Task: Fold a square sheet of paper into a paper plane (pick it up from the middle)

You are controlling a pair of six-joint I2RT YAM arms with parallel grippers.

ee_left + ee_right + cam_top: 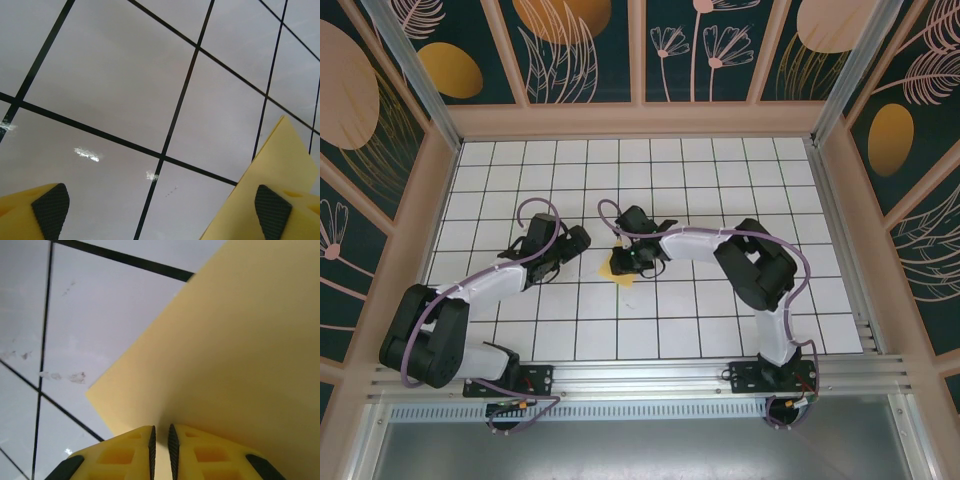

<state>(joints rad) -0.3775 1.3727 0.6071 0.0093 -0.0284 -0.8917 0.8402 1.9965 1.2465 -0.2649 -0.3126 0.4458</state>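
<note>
Task progress is judged early to mid: no finished plane shape is seen yet. The square sheet of paper (618,272) is found near the middle of the tabletop (740,180), mostly covered by the right gripper (625,260) in the top view. From the right wrist, the sheet is seen as a broad, plain yellow face w/ one corner pointing lower left. No crease can be made out there, so the no. of folds already made can't be told. From the left wrist, a pointed yellow corner is seen at the right edge of the view, over the black grid lines (175,115). The nose folds, centre crease and wings are judged as left to do.

Right gripper: the jaws are drawn almost together, w/ only a thin slit left btwn the fingers (125,455). The sheet's face shows through that slit, so the paper is judged not to be pinched there.

Left gripper (160,215): the jaws are spread as wide as can be seen, w/ the pads (50,212) set far apart. Nothing is held btwn them; bare tabletop is seen in the gap. One finger is seen in front of the sheet's corner, but contact can't be told. In the top view this gripper is placed just left of the paper.
</note>
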